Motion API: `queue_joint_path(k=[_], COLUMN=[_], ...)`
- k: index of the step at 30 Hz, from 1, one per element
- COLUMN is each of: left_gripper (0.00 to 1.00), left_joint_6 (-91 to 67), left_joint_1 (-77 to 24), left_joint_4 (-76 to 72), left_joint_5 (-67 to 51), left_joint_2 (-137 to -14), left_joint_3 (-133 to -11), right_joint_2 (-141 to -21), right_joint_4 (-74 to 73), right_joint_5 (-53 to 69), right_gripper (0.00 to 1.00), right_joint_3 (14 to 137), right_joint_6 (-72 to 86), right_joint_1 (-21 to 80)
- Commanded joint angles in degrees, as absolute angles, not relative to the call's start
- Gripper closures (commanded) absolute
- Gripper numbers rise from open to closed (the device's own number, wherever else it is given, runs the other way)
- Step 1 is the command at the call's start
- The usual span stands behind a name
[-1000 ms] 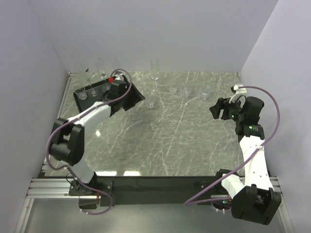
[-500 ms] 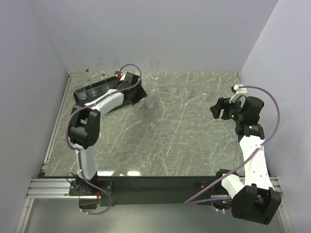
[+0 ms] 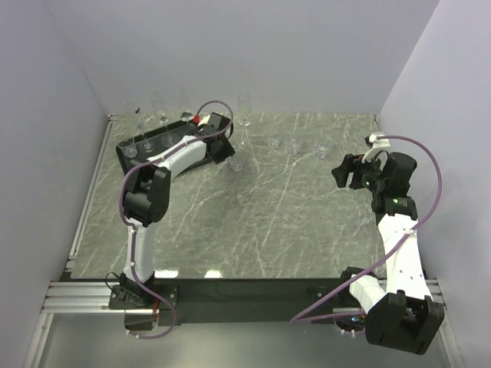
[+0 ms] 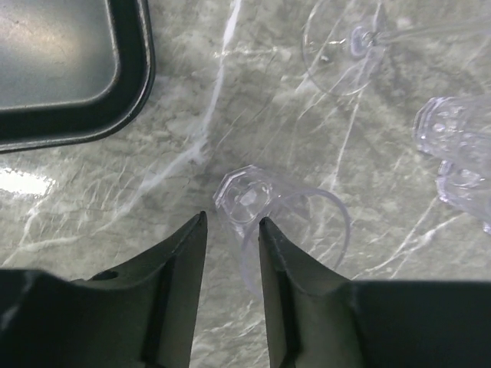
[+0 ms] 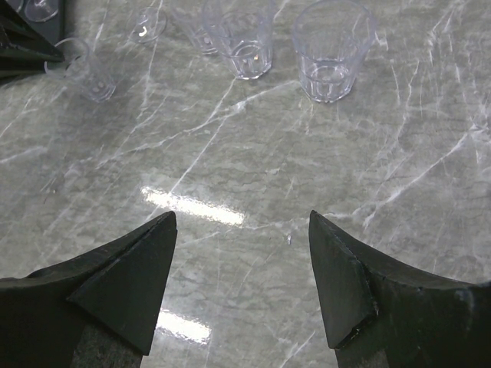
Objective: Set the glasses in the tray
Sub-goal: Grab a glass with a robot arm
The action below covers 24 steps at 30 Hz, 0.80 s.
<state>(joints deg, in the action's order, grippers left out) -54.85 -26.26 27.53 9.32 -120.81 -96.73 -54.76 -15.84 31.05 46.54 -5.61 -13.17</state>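
Left wrist view: our left gripper straddles the rim of a short tumbler standing on the marble table just beside the black tray. We cannot tell whether the narrow jaws pinch it. Our right gripper hangs spread, holding nothing.

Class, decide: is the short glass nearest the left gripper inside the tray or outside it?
Outside. The short glass stands on the marble table, beside a corner of the tray, not within its rim.
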Motion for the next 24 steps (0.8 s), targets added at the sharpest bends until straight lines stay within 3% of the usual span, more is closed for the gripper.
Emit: queue_joint_path(k=[1, 11, 24], left_gripper=[0.61, 0.87, 1.0], left_joint_6=[-54.1, -50.9, -43.3], left_joint_1=[-27.2, -29.0, -29.3], left_joint_4=[29.7, 30.4, 24.9], left_joint_5=[11.9, 15.4, 15.3], left_joint_2=[-121.7, -122.1, -113.3], left_joint_3=[-99.9, -101.3, -93.9], right_joint_2=[-54.7, -54.6, -54.3], right_joint_4=[-13.9, -13.8, -14.2], right_joint_5=[30.9, 30.7, 30.9], right_gripper=[0.24, 0.24, 0.24], right_joint_3=[46.9, 47.0, 47.2], right_joint_6=[-5.7, -5.6, -6.1], right_joint_1=[-13.6, -13.5, -13.5])
